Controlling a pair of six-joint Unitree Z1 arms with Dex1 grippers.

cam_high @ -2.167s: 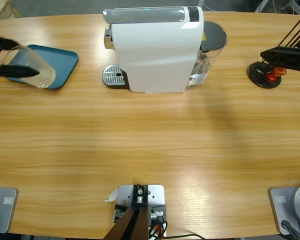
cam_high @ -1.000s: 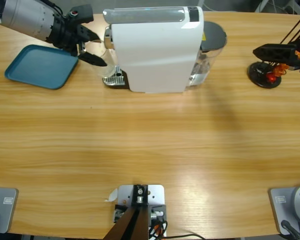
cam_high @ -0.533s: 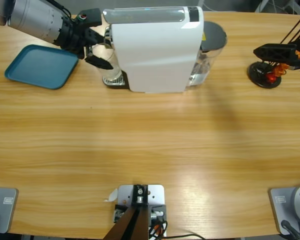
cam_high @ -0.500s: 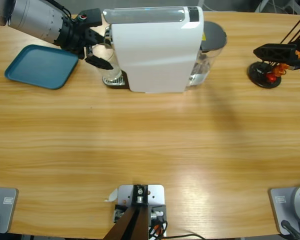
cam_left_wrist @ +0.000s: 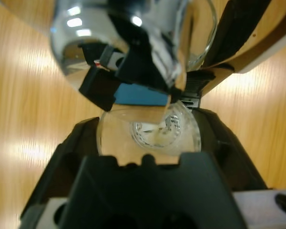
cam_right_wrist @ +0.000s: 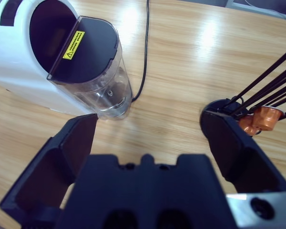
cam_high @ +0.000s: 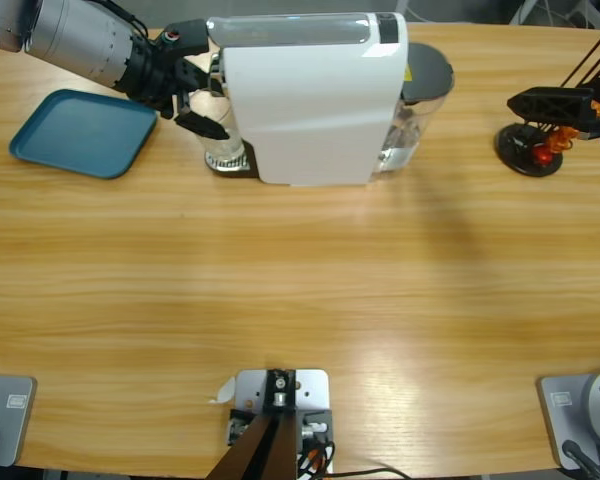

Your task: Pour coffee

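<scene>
A small clear drinking glass [cam_high: 224,152] stands on the drip grille of the white coffee machine [cam_high: 310,100], under its chrome spout [cam_left_wrist: 86,38]. My left gripper [cam_high: 210,92] reaches in from the upper left and is shut on the glass [cam_left_wrist: 152,133], one black jaw on each side. I see no dark liquid in the glass; the coffee does not show. My right gripper [cam_high: 565,110] hangs open at the far right edge, and in the right wrist view the right gripper [cam_right_wrist: 150,121] holds nothing.
A teal tray [cam_high: 80,130] lies left of the machine. The machine's water tank [cam_right_wrist: 97,71] sits at its right end, with a black cable behind. A black capsule stand [cam_high: 528,150] with orange capsules [cam_right_wrist: 264,117] is under the right gripper.
The left arm carried the glass from the teal tray rightwards to the machine's drip grille, and edged further under the spout in the last half second. The right gripper stayed put.
</scene>
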